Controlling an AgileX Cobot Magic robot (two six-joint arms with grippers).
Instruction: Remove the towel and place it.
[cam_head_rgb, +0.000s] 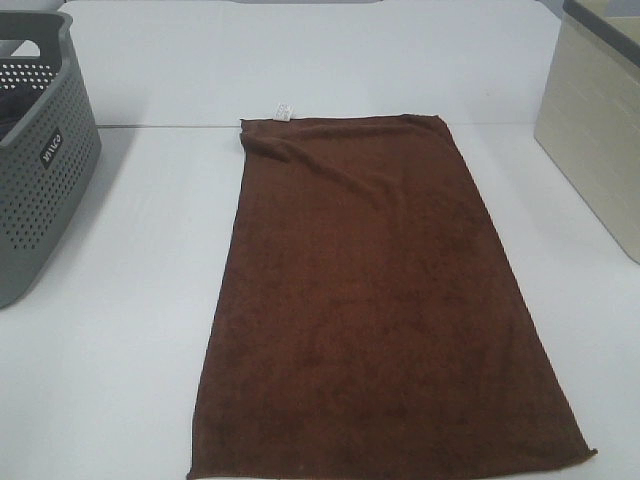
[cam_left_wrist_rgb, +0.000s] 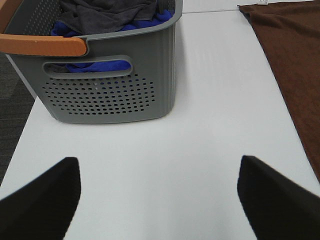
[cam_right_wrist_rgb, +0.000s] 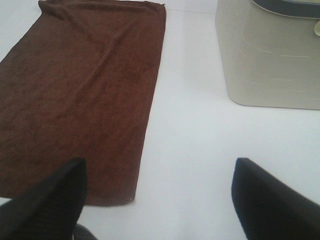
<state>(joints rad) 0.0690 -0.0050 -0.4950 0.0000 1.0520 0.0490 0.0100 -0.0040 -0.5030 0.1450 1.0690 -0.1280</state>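
Note:
The dark brown towel (cam_head_rgb: 380, 300) lies flat on the white table, long side running from the near edge to the middle, with a small white tag (cam_head_rgb: 283, 110) at its far left corner. It also shows in the left wrist view (cam_left_wrist_rgb: 295, 70) and the right wrist view (cam_right_wrist_rgb: 85, 90). My left gripper (cam_left_wrist_rgb: 157, 200) is open and empty over bare table, between the grey basket and the towel's left edge. My right gripper (cam_right_wrist_rgb: 157, 200) is open and empty over bare table, by the towel's near right corner. Neither gripper shows in the exterior high view.
A grey perforated basket (cam_head_rgb: 40, 160) stands at the left edge; it holds blue and grey cloths (cam_left_wrist_rgb: 110, 17) and has an orange handle (cam_left_wrist_rgb: 42, 46). A beige bin (cam_head_rgb: 595, 130) stands at the right (cam_right_wrist_rgb: 270, 60).

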